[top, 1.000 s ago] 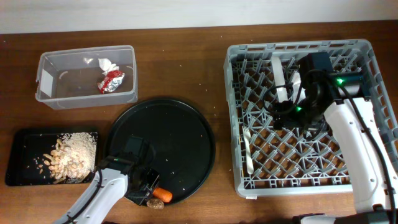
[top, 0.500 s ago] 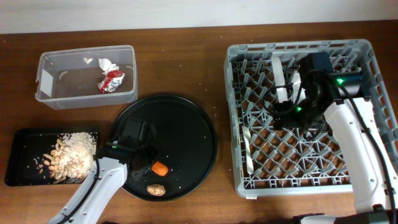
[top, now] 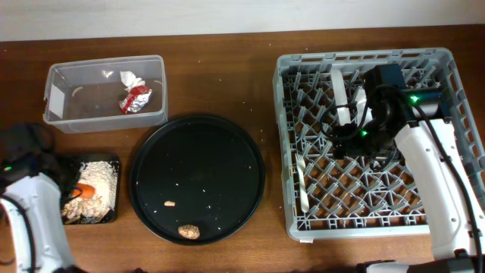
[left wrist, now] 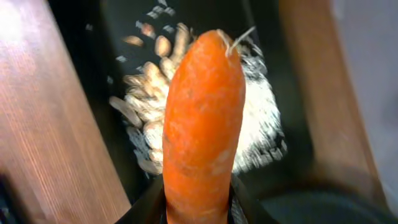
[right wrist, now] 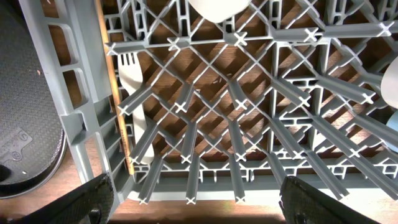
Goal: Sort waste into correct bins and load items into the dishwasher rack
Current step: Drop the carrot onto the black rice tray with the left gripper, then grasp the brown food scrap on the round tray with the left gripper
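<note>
Brown wooden table. The carrot (left wrist: pixel 202 118) was clamped at its base by the left gripper (left wrist: pixel 198 205), long axis running straight out from the fingertips, tip above the oat scraps (top: pixel 98 178) in the shallow black tray (top: pixel 70 162). The right gripper (right wrist: pixel 205 202) hung spread open over the rack (top: pixel 283 152), well apart.

One carrot (left wrist: pixel 202 118), one wrapper (top: pixel 136 99), one tissue (top: pixel 129 78), one lump (top: pixel 189 230), one fork (top: pixel 303 182), one rack (top: pixel 284 152), one tub (top: pixel 106 120), one shallow tray (top: pixel 67 162), one round tray (top: pixel 197 152).

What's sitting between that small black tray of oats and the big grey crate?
In the overhead view, the large round black tray lies between them, with a small brown lump on it.
</note>
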Controlling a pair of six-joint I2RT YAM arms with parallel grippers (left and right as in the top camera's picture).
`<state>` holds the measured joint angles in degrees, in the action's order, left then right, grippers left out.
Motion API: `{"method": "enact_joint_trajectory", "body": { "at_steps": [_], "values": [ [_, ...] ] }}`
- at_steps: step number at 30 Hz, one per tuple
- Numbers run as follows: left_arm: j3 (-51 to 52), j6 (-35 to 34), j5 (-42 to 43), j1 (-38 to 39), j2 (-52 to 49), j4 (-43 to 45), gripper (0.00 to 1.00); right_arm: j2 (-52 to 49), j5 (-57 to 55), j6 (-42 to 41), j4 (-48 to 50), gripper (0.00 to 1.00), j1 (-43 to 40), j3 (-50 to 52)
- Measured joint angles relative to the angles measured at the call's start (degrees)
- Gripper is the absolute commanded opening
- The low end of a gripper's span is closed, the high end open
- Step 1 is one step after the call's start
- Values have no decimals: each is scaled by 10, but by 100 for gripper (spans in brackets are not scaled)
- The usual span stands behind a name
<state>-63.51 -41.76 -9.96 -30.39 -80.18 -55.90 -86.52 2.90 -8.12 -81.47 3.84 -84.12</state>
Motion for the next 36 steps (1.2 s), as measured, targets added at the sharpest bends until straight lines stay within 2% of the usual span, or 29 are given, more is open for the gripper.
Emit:
{"method": "enact_joint_trajectory", "body": {
  "at_steps": [7, 9, 12, 14, 17, 23, 26, 27, 29, 31, 33, 34, 36],
  "values": [
    [0, 2, 1, -84, -130, 36, 27, 0, 0, 2, 0, 89, 0, 0],
    [0, 2, 0, -92, -165, 45, 34, 0, 0, 2, 0, 89, 0, 0],
    [0, 4, 0, -92, -172, 59, 43, 0, 0, 3, -1, 88, 0, 0],
    [0, 4, 0, -92, -172, 61, 44, 0, 0, 4, -1, 89, 0, 0],
    [0, 5, 1, -92, -172, 60, 54, 0, 0, 4, -3, 88, 0, 0],
    [-61, 48, 89, -72, -153, 3, 56, 0, 0, 4, -6, 89, 0, 0],
    [-77, 76, 115, 3, -84, -17, 56, 0, 0, 4, -6, 89, 0, 0],
    [-79, 87, 124, 49, -58, -35, 57, 0, 0, 4, -6, 89, 0, 0],
    [-83, 101, 139, 167, -33, -79, 68, 0, 0, 4, -6, 88, 0, 0],
    [-76, 107, 143, 259, -34, -99, 73, 0, 0, 4, -6, 89, 0, 0],
    [-46, 90, 151, 351, -35, -114, 78, 0, 0, 4, -6, 89, 0, 0],
    [-23, 70, 158, 385, -35, -120, 82, 0, 0, 4, -6, 89, 0, 0],
    [44, 7, 191, 451, -36, -121, 83, 0, 0, 4, -6, 89, 0, 0]
  ]
}}
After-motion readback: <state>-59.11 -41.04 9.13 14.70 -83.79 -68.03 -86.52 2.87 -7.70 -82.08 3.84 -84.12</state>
